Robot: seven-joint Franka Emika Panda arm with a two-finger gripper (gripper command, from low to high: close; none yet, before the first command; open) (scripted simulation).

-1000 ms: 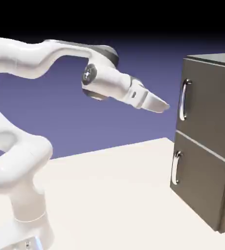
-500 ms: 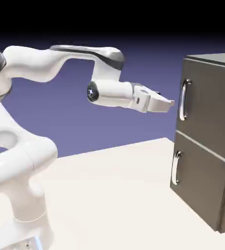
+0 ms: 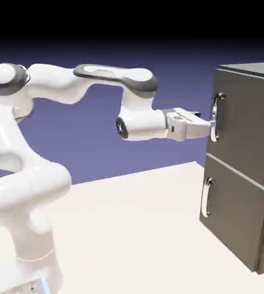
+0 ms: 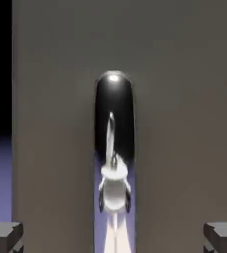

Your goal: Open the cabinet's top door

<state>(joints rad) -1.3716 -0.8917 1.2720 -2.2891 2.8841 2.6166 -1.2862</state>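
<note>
The gripper [image 3: 210, 127] is level at the upper door's handle, pointing toward the exterior view's right. Its fingers stand wide apart; in the hand view one fingertip shows at the bottom left corner and the other at the bottom right, with nothing clamped between them.

The top door [image 3: 246, 126] of the cabinet [image 3: 237, 212] lies directly ahead of the gripper and is closed, its dark grey panel filling most of the hand view. The top door's handle [image 4: 114, 123], a curved, polished bar, runs up the middle of the hand view, between the lines of the two fingertips. It mirrors the arm and the backdrop. In the exterior view the fingertips overlap the handle's lower half; whether either one touches it cannot be told.

The lower door [image 3: 237, 209] is below the gripper, also closed, with its shorter handle [image 3: 207, 197] upright. The white arm [image 3: 140, 109] extends behind the gripper, toward the exterior view's left. The pale table surface [image 3: 128, 229] lies below the gripper, well apart from it.
</note>
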